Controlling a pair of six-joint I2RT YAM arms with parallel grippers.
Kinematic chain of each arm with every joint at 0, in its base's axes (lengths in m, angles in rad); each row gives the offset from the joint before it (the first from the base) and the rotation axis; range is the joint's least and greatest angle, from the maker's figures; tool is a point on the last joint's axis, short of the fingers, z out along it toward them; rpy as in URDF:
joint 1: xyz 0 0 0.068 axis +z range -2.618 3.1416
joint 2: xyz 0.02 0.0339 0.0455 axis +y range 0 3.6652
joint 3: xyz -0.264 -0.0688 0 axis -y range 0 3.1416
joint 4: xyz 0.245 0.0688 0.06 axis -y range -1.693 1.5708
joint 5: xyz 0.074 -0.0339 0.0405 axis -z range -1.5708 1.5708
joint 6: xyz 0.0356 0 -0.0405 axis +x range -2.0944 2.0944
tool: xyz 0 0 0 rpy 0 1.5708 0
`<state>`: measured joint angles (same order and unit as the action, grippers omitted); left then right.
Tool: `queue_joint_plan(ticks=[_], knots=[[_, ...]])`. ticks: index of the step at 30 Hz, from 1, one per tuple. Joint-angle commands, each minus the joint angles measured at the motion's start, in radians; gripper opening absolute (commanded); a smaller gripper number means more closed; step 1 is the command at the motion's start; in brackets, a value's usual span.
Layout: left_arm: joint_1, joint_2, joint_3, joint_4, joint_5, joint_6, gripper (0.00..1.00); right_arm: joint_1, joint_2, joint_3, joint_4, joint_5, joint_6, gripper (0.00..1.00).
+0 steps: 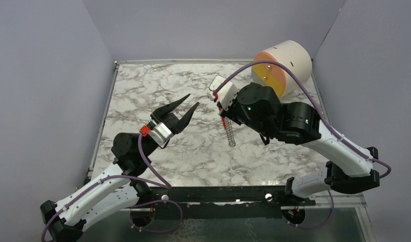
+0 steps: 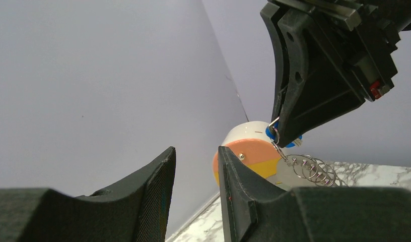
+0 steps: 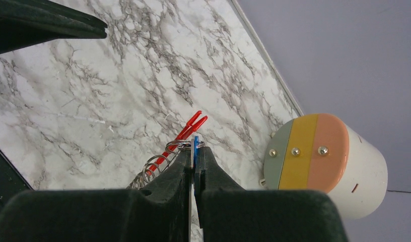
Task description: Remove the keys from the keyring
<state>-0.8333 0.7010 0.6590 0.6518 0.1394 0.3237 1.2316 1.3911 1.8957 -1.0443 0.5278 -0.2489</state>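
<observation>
My right gripper [image 3: 195, 151] is shut on a small blue-headed key [image 3: 196, 143], held above the table. From that key hang a chain of silvery rings [image 3: 155, 164] and the thin red keyring [image 3: 191, 127]. In the top view the rings [image 1: 230, 136] dangle below the right gripper [image 1: 223, 114], with the red keyring [image 1: 223, 122] beside them. My left gripper [image 1: 193, 100] is open and empty, raised to the left of the bunch and pointing at it. Its wrist view shows its open fingers [image 2: 196, 151] below the right gripper, the blue key [image 2: 285, 139] and the rings [image 2: 314, 169].
A round white drawer unit [image 1: 286, 65] with grey, yellow and orange fronts stands at the back right of the marble table [image 1: 143, 96]. Grey walls close in the left, back and right sides. Purple cables run along both arms.
</observation>
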Motion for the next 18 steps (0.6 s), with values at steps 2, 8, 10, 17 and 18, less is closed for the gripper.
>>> queue_joint_plan(ticks=[2,8,10,17,18], knots=[[0.0,0.048,-0.011,0.039,-0.012,-0.008,0.37,0.009,-0.008,0.005,0.053,-0.021,-0.008,0.01],[0.0,0.125,0.016,0.042,0.065,-0.025,0.33,0.012,0.003,0.01,0.046,-0.023,-0.007,0.01],[0.002,0.143,0.024,0.043,0.094,-0.03,0.33,0.016,0.009,0.013,0.044,-0.018,-0.008,0.01],[0.0,0.152,0.015,0.082,0.141,-0.06,0.33,0.019,0.013,0.018,0.041,-0.013,-0.011,0.01],[0.0,0.153,0.013,0.09,0.142,-0.063,0.33,0.019,0.012,0.019,0.041,-0.012,-0.011,0.01]])
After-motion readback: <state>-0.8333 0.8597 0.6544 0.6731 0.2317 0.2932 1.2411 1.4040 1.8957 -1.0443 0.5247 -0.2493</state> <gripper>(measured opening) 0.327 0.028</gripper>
